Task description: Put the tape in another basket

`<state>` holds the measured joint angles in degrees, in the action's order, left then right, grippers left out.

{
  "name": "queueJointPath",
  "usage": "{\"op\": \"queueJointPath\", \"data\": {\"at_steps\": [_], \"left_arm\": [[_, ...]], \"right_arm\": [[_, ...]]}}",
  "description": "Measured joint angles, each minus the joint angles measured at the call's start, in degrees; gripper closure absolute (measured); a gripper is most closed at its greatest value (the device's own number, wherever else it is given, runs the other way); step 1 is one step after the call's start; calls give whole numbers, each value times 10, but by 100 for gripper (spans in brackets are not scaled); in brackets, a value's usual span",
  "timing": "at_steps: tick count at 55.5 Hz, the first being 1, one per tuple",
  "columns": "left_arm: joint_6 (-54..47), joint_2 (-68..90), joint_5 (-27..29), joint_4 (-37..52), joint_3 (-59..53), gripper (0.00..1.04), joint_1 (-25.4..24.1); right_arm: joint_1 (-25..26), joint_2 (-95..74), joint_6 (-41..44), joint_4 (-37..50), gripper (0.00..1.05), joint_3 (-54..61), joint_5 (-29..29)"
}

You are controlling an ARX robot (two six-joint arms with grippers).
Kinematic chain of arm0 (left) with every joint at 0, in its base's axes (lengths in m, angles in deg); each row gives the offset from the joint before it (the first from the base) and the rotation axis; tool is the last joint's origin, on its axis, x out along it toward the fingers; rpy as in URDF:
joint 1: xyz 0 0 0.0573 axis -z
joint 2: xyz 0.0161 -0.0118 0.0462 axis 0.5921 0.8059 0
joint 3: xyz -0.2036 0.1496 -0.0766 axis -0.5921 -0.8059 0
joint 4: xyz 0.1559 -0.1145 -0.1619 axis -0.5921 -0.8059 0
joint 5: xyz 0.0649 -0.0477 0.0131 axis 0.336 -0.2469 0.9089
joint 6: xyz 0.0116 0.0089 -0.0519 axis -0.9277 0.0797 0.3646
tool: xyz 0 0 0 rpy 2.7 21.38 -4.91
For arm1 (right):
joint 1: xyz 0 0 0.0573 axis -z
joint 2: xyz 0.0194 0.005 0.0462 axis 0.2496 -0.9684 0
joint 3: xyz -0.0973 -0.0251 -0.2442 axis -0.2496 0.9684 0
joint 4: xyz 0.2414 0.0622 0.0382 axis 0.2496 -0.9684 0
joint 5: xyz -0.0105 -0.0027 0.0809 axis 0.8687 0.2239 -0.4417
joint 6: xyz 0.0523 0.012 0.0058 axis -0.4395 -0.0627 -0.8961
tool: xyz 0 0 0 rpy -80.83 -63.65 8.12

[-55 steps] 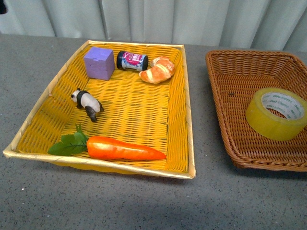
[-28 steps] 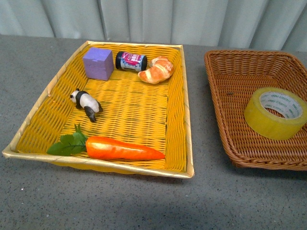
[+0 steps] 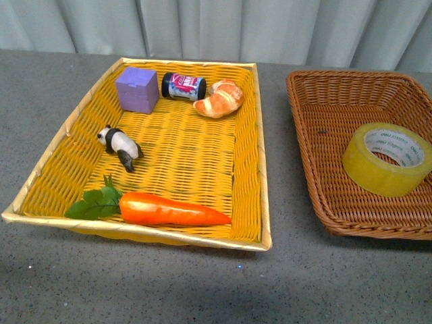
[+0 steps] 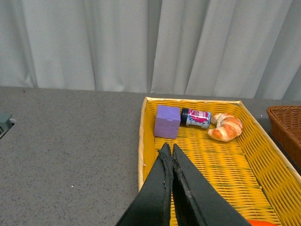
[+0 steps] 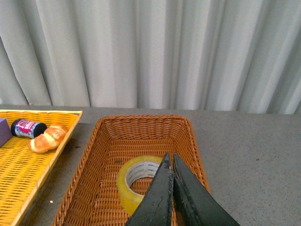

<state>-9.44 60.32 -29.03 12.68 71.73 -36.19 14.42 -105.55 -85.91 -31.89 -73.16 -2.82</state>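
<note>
The tape (image 3: 386, 159) is seen lying flat in the brown basket (image 3: 317, 152), untouched. Both grippers — left (image 4: 169, 151) and right (image 5: 169, 161) — are held closed and empty. The move appears done; at most, retreat is called for.

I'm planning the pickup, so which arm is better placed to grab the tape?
Right. The right gripper is held shut on the near side of the brown basket, where the tape lies. The left gripper, also shut, is on the near side of the yellow basket, away from the tape.
</note>
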Motion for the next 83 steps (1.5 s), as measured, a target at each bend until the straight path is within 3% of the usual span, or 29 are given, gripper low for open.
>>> {"op": "queueJointPath", "data": {"at_steps": [19,59,67,72,76,79,83], "left_arm": [[0,-144,0,-130,-1,101,0],[0,-315,0,-295,-1,101,0],[0,-334,0,-315,-1,101,0],[0,-399,0,-398,-1,101,0],[-1,-428,0,-414,-1,101,0],[-1,-430,0,-416,-1,94,0],[-1,-431,0,-416,-1,81,0]], "right_arm": [[0,136,0,-127,104,2,0],[0,279,0,-267,104,2,0],[0,370,0,-366,104,1,0],[0,377,0,-368,104,1,-1],[0,377,0,-369,104,1,0],[0,377,0,-369,104,1,0],[0,377,0,-369,91,1,-1]]}}
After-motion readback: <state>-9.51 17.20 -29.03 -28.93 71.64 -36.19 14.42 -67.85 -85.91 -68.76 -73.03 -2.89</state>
